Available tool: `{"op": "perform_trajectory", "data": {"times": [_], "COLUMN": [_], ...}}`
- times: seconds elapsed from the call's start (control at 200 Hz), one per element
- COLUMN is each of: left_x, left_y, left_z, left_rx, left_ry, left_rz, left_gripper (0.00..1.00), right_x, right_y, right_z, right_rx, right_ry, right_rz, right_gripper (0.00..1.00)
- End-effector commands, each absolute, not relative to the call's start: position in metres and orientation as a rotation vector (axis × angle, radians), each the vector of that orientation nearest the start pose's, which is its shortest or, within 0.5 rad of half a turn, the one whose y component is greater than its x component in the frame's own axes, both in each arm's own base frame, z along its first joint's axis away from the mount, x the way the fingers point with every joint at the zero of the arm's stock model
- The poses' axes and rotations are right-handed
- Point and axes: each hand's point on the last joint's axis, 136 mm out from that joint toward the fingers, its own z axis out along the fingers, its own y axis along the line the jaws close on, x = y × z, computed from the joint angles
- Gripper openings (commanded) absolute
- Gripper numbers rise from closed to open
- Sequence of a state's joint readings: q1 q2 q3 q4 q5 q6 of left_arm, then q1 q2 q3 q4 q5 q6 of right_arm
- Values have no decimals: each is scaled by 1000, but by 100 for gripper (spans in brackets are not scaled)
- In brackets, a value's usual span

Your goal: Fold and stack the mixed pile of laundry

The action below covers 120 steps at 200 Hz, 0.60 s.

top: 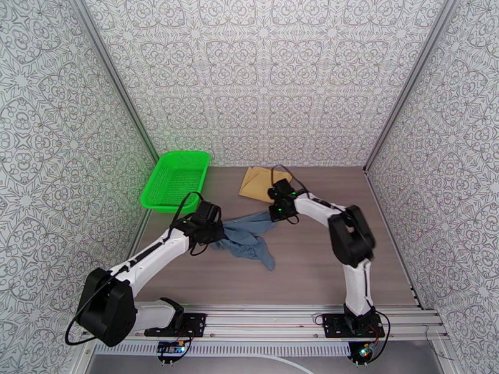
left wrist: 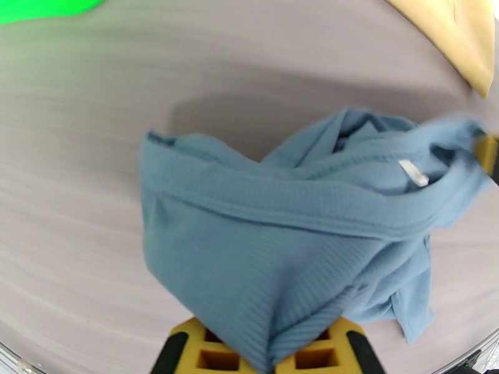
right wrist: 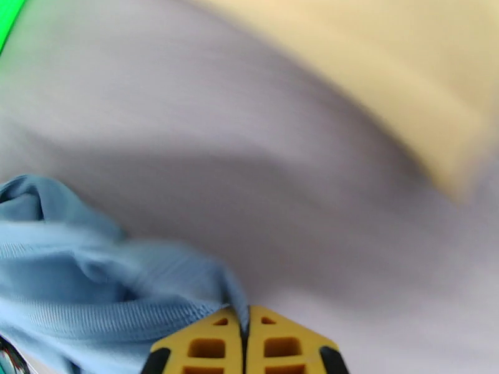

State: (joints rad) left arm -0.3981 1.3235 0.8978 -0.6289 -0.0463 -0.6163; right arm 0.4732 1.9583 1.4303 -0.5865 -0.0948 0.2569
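Slate blue-grey ribbed tank top (top: 246,237) — stretched left to right
Ends are pinched by left gripper (left wrist: 269,353) and right gripper (right wrist: 244,335).

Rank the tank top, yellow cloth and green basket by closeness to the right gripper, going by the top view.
1. blue-grey tank top: pinched in the right gripper, trailing to its left.
2. yellow cloth: just behind the gripper.
3. green basket: far left rear.

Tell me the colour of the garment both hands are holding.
The garment is slate blue, seen best in the left wrist view.
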Motion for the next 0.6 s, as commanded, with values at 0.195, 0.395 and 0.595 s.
{"op": "perform_trajectory", "data": {"times": [0.195, 0.395, 0.595], "left_x": [311, 268, 249], "left_y": [-155, -191, -177], "left_z": [159, 140, 96], "left_rx": [-43, 94, -79], "left_ry": [2587, 2734, 2833], "left_rz": [-477, -490, -388], "left_gripper": [99, 99, 99], "right_x": [378, 361, 349], "right_y": [146, 119, 96], "right_z": [55, 52, 54], "right_rx": [131, 261, 305], "right_ry": [2728, 2713, 2708], "right_rz": [133, 92, 25], "right_gripper": [0, 0, 0]}}
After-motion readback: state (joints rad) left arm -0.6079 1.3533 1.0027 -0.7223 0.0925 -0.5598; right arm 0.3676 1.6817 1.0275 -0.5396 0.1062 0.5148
